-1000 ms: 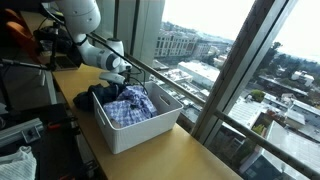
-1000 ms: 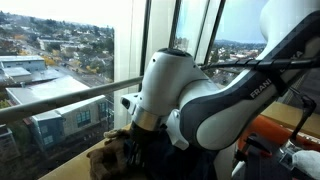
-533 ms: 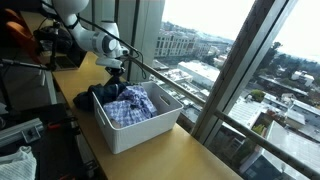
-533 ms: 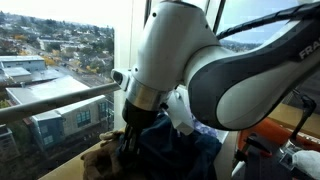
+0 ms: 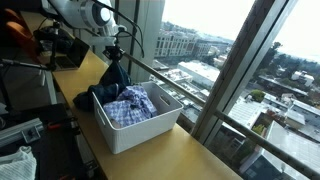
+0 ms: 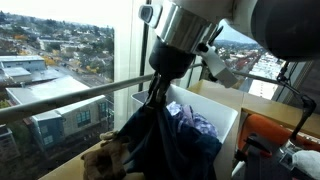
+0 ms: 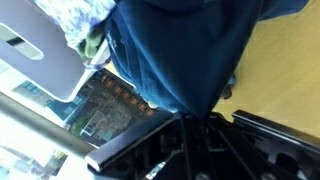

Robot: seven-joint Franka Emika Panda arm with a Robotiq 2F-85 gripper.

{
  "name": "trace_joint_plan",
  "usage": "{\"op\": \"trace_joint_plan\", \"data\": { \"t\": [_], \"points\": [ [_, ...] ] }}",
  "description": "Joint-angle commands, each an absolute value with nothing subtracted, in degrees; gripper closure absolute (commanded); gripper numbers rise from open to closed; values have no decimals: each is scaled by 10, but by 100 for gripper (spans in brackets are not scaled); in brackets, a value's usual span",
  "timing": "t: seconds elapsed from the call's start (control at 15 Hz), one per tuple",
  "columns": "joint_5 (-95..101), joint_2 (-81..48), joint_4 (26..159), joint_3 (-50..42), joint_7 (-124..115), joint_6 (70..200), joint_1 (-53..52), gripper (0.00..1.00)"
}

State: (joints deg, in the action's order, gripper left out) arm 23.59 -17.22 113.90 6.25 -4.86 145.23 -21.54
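Gripper [image 5: 115,52] clenched on dark blue garment [image 5: 114,76], dangling above white bin [image 5: 150,125]. Soft, limp, light; pinch bunched top fold.

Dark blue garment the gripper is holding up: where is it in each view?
Exterior view: garment hangs upper left from the shut gripper.
Exterior view: garment drapes down the centre.
Wrist view: garment fills the upper middle.
Shared landmark: white bin.
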Motion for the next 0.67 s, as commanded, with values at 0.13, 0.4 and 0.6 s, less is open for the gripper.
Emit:
{"op": "trace_joint_plan", "data": {
  "t": [0.13, 0.4, 0.6],
  "points": [
    [327, 12, 1215, 46, -150, 1318, -181, 99],
    [360, 83, 1216, 56, -173, 1219, -118, 99],
    [374, 98, 1222, 54, -185, 1196, -77, 99]
  ]
}}
